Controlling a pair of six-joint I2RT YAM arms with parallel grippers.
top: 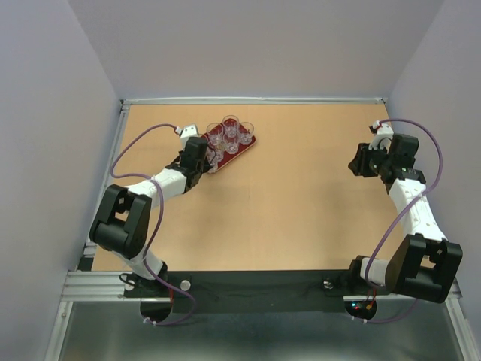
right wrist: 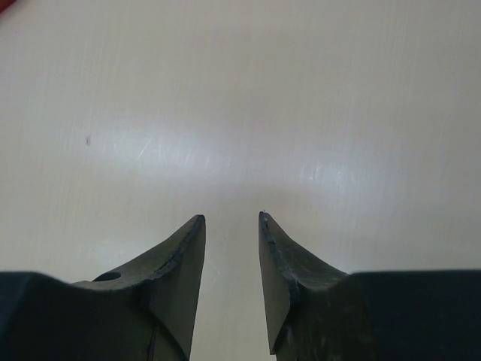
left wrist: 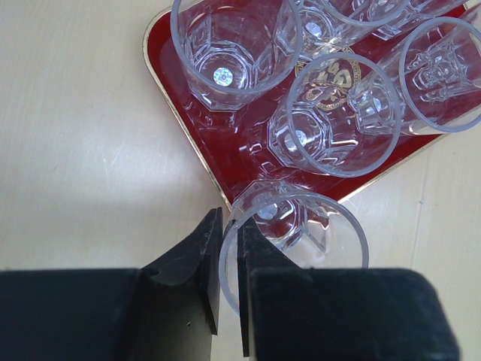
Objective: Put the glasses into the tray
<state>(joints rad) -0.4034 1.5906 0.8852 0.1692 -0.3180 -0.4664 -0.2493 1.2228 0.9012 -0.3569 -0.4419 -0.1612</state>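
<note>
The dark-red tray point(top: 251, 142) lies at the back left of the table, and its gold rim point(left wrist: 161, 71) shows in the left wrist view. Several clear glasses point(top: 231, 125) stand upright in it, among them one at the far left point(left wrist: 225, 53) and one over the gold emblem point(left wrist: 331, 124). My left gripper point(top: 207, 160) point(left wrist: 231, 218) is shut on the rim wall of one more glass point(left wrist: 316, 226), one finger inside and one outside. That glass's base is over the tray's near corner. My right gripper point(top: 355, 164) point(right wrist: 231, 218) is open and empty over bare table at the right.
The tan tabletop point(top: 301, 203) is fenced by a metal frame, with grey walls on the left, back and right. Both arm bases sit at the near edge. A red sliver shows at the top left corner of the right wrist view point(right wrist: 6, 4).
</note>
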